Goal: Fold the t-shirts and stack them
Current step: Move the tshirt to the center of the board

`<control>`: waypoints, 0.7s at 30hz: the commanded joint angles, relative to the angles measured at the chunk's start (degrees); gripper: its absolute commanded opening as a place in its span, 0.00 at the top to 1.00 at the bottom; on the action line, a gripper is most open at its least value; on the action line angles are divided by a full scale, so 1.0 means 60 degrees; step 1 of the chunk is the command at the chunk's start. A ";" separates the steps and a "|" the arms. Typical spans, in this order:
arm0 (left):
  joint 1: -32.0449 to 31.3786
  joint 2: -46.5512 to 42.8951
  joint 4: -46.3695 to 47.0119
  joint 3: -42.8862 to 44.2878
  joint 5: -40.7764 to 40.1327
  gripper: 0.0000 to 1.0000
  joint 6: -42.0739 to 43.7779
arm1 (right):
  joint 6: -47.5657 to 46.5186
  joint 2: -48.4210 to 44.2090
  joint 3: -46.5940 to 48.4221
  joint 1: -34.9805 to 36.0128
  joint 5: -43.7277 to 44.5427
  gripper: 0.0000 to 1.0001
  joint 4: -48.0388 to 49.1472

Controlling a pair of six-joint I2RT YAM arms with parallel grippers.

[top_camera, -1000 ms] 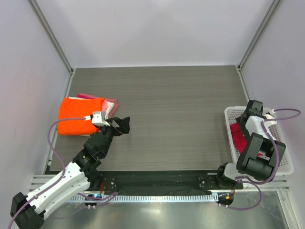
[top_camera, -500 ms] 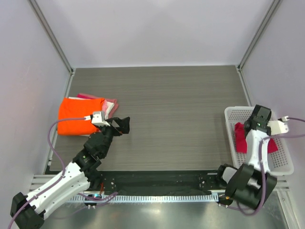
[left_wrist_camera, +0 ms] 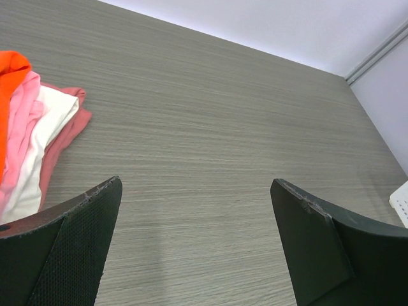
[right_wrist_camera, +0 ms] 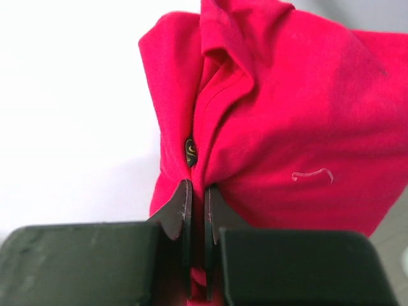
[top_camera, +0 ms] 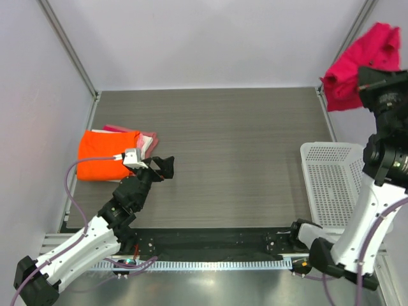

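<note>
Jaws of the right gripper pinch the bunched crimson t-shirt, held high above the far right corner of the grey wood-grain worktop. Left gripper jaws are spread, near the orange t-shirt stacked on pink and white t-shirts. Pale walls surround the worktop.

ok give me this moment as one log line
left gripper: open, beside stacked orange t-shirt | right gripper: shut on red t-shirt, held high
</note>
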 commanded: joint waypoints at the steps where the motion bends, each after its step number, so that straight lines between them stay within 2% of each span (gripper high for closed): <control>1: 0.0020 -0.0087 0.0269 -0.0023 -0.0174 0.00 0.0047 | -0.0353 0.1311 0.1130 0.1783 -0.1865 0.99 -0.0542; 2: 0.0006 -0.0072 0.0269 -0.0038 -0.0174 0.00 0.0047 | -0.0659 0.1533 0.1321 0.2384 -0.1021 0.99 -0.0833; 3: 0.0006 -0.0087 0.0269 -0.0038 -0.0188 0.00 0.0047 | -0.0808 0.1738 0.1454 0.3536 -0.0781 0.99 -0.0923; 5: 0.0006 -0.0087 0.0298 -0.0052 -0.0159 0.00 0.0047 | -0.1187 0.2511 0.1353 0.4523 -0.0516 0.99 -0.1084; 7: 0.0006 -0.0072 0.0284 -0.0053 -0.0188 0.01 0.0047 | -0.1569 0.3143 0.1352 0.6061 -0.0078 0.99 -0.1347; 10: 0.0006 -0.0116 0.0240 -0.0038 -0.0232 0.00 0.0047 | -0.2346 0.3936 0.1615 0.7789 0.1343 0.99 -0.1656; 16: 0.0006 -0.0292 0.0137 -0.0082 -0.0364 0.00 0.0047 | -0.2830 0.3967 0.1382 0.8074 0.1053 0.94 -0.1158; 19: 0.0006 -0.0277 0.0152 -0.0067 -0.0364 0.01 0.0047 | -0.2904 0.3631 0.0228 0.8074 0.0413 0.94 -0.0969; 20: 0.0020 -0.0263 0.0152 -0.0067 -0.0379 0.00 0.0047 | -0.2962 0.3528 -0.0646 0.8190 0.0060 0.94 -0.0837; 21: 0.0006 -0.0234 0.0166 -0.0067 -0.0335 0.00 0.0047 | -0.3049 0.3397 -0.1075 0.8365 -0.0248 0.90 -0.0691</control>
